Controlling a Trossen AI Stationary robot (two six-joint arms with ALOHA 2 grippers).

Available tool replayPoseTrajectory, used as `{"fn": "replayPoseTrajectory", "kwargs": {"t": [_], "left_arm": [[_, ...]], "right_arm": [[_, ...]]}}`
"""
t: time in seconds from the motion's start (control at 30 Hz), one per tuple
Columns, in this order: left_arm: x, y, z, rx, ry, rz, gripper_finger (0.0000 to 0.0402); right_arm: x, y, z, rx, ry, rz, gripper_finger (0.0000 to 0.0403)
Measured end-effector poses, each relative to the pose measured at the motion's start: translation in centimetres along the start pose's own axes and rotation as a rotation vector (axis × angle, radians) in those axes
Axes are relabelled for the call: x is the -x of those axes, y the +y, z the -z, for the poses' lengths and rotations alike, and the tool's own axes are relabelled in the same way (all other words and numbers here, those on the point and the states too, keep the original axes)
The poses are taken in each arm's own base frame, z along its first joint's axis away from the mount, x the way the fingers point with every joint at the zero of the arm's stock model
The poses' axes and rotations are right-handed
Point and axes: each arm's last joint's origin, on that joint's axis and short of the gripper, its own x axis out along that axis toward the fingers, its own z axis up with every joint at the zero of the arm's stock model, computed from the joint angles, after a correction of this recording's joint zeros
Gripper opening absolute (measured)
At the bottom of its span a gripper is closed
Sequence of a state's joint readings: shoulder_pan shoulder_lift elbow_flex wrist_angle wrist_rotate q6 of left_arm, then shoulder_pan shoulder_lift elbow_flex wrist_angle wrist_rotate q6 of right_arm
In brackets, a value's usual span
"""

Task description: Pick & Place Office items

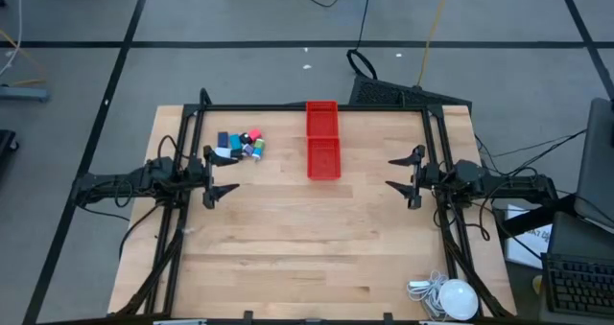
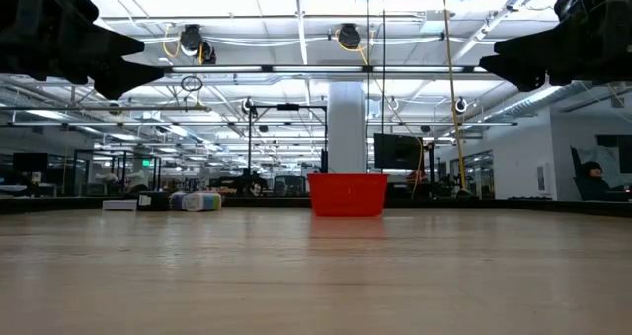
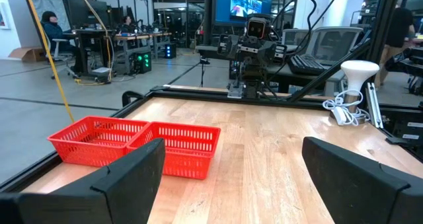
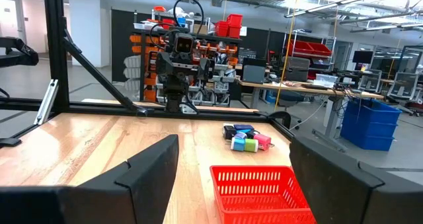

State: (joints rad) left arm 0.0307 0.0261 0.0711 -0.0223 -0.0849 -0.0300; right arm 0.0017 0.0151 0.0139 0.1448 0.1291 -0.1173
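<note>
Lighting is bright and even, supplied by rows of ceiling strip lights that show glaring white above the red tray (image 2: 348, 194) in the low view. Shadows on the wooden table (image 1: 317, 229) are faint and soft around the tray, and a pale sheen lies on the boards nearest the low camera, which are out of focus. In both wrist views the dark fingers (image 3: 125, 178) close to the lens are blurred, the tray beyond them sharp.

Office items (image 1: 241, 145) left of tray (image 1: 322, 141)
</note>
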Motion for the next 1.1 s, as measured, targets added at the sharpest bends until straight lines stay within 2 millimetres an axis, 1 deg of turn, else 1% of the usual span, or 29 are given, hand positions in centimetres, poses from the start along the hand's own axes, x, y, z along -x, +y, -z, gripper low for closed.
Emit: {"fn": "replayPoseTrajectory", "kwargs": {"t": [0.3,0.37,0.5,0.67,0.8,1.0,1.1], "left_arm": [[0.0,0.0,0.0,-0.003,-0.001,0.0,0.0361],[0.0,0.0,-0.1,-0.038,-0.009,-0.007,0.0361],[0.0,0.0,-0.4,-0.117,-0.042,-0.023,0.0361],[0.1,0.0,-1.1,-0.096,-0.115,-0.024,0.0361],[0.1,0.0,-1.6,-0.008,-0.162,-0.017,0.0361],[0.2,0.0,-2.0,0.356,-0.21,0.022,0.0361],[0.2,0.0,-2.1,0.461,-0.215,0.03,0.0361]], "right_arm": [[0.0,0.0,0.0,0.0,0.0,0.0,0.0279],[0.0,0.0,0.0,0.0,0.0,0.0,0.0279],[0.0,0.0,0.0,-0.001,-0.001,0.0,0.0279],[0.0,0.0,0.0,0.0,-0.001,0.0,0.0279],[0.0,0.0,0.0,0.0,-0.001,0.0,0.0279],[0.0,0.0,0.0,0.0,-0.001,0.0,0.0279],[0.0,0.0,0.0,0.0,0.0,0.0,0.0279]]}}
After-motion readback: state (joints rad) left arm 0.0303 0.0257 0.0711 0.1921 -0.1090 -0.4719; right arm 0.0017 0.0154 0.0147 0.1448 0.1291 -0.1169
